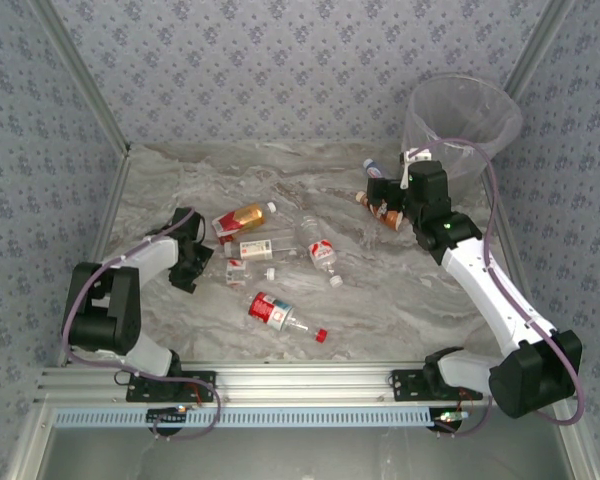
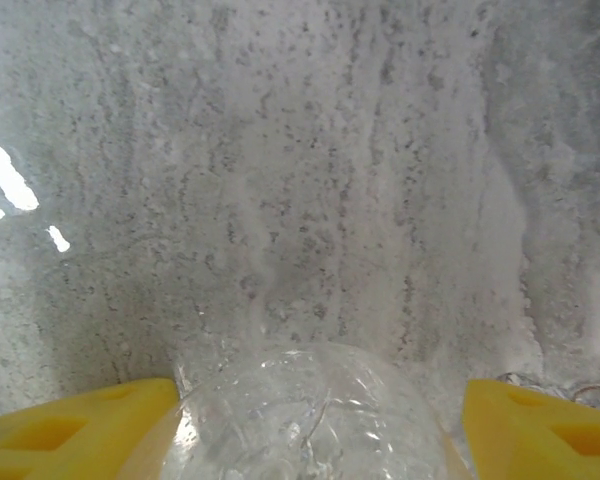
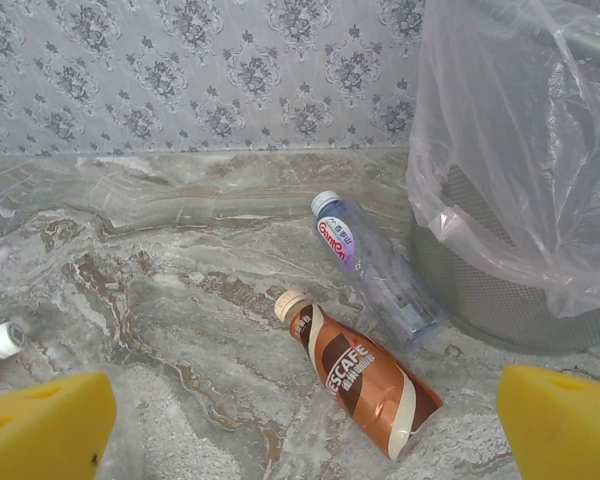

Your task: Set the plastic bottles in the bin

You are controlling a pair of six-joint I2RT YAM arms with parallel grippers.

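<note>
Several plastic bottles lie on the marble table. An amber one (image 1: 242,217), two clear ones (image 1: 260,248) (image 1: 318,243), a small red-labelled one (image 1: 236,272) and a red-capped one (image 1: 275,312) lie mid-left. My left gripper (image 1: 188,270) (image 2: 320,392) sits low beside them, its yellow fingers closing on a clear crumpled bottle (image 2: 310,420). My right gripper (image 1: 392,205) (image 3: 305,400) hangs open over a brown Nescafe bottle (image 3: 365,380) (image 1: 385,213). A clear blue-tinted bottle (image 3: 375,265) (image 1: 373,170) lies behind it, against the bin (image 1: 465,115) (image 3: 500,290).
The bin stands in the far right corner with its clear bag liner (image 3: 510,150) hanging over the rim. Patterned walls close in the table at the back and both sides. A white-capped bottle lies mid-table. Another bottle's cap (image 3: 0,340) shows at the left edge.
</note>
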